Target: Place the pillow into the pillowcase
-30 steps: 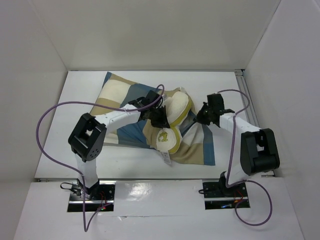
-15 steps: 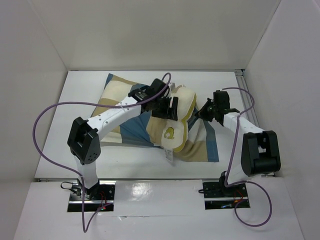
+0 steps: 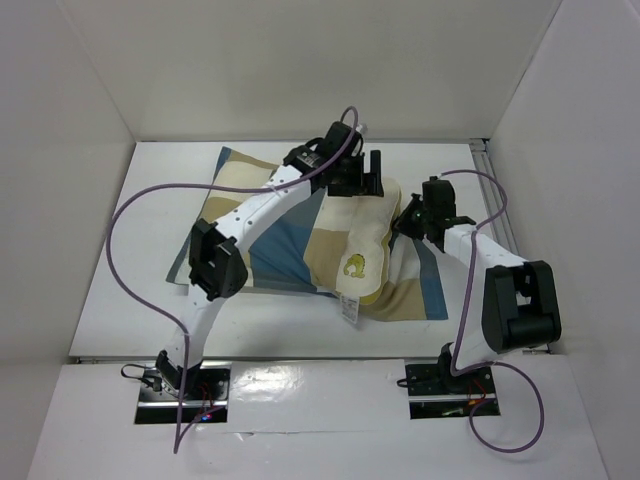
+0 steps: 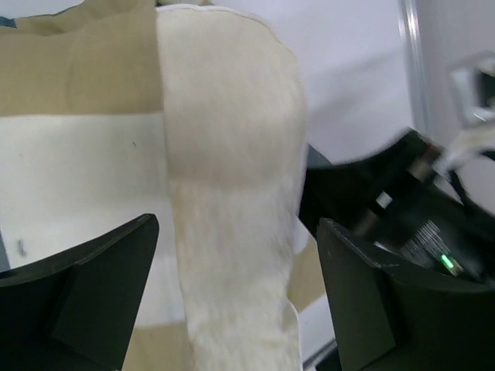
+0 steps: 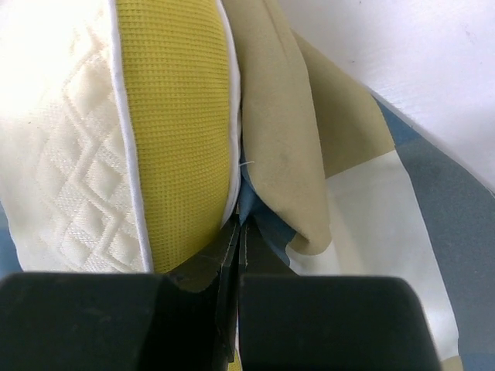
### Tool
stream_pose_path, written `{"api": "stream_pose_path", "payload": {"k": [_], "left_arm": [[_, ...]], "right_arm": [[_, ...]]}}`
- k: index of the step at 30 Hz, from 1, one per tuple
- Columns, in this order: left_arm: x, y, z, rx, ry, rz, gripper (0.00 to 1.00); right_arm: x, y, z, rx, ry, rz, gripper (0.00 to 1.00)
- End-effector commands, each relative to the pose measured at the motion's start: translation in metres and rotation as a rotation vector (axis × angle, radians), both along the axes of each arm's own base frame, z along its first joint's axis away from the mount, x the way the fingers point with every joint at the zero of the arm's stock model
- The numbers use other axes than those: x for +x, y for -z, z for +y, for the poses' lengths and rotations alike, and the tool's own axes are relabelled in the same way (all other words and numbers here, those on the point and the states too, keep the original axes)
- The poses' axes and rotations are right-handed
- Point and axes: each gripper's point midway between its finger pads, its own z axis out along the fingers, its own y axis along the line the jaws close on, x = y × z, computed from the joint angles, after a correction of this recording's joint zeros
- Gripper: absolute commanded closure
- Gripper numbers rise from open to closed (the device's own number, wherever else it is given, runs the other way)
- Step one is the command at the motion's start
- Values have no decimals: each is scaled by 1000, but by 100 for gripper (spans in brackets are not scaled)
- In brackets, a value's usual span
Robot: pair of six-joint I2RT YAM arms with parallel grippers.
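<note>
Top view, against a second earlier: left gripper [image 3: 362, 180] now at the far end of the pillow [image 3: 368, 245], jaws spread wide and holding nothing. Previously clamped on the pillow nearer mid-table, since carried far and right. Pillow dropped from a bunched, folded heap to a flatter strip running far to near, with the yellow emblem [image 3: 352, 266] shifted right and slightly farther. Lying on top of the pillowcase [image 3: 280, 235], upper face uncovered. Pillowcase spread flatter over the table [image 3: 150, 200] than before. Right gripper [image 3: 413, 215] at the pillow's right flank, little moved, closed then as now.

Left wrist view, seen only here: cream pillow top [image 4: 232, 154] running lengthwise through the wide gap between the two dark fingers [image 4: 85, 294], with no contact to be made out. Tan and white pillowcase blocks [image 4: 77, 154] at the left; blurred black right arm [image 4: 418, 209] at the right.

Right wrist view, seen only here: right gripper [image 5: 236, 243] pressed shut on a thin blue fold of pillowcase. Just beside it the pillow's yellow mesh edge band [image 5: 178, 116] and quilted face — a tan flap of pillowcase [image 5: 278, 139] standing against that edge
</note>
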Motion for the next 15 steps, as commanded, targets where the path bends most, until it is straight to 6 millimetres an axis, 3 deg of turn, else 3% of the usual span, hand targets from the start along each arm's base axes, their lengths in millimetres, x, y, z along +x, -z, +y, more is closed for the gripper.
{"api": "stream_pose_path", "payload": {"k": [1,4,8,10,12,13,15], "left_arm": [[20,15,3,26,-98,6,3],[24,21,-4,53,-114,-34,0],[16,49,-28,91,-28,-37,0],[9,59,-34,108,15,-28,10],[-7,84,-38,130,67,30,29],[-10,90,-38,135,88,40,54],[-23,98,-43,131,135,71,89]], "right_arm": [[13,-34,11,10,-28,-124,100],[12,-34,15,10,-37,-123,100],[8,-28,19,15,-53,-114,100],[7,-28,19,15,-53,-114,100],[8,-24,19,14,-53,-105,100],[8,-24,19,14,-53,-104,100],[5,-17,19,11,-53,-86,100]]}}
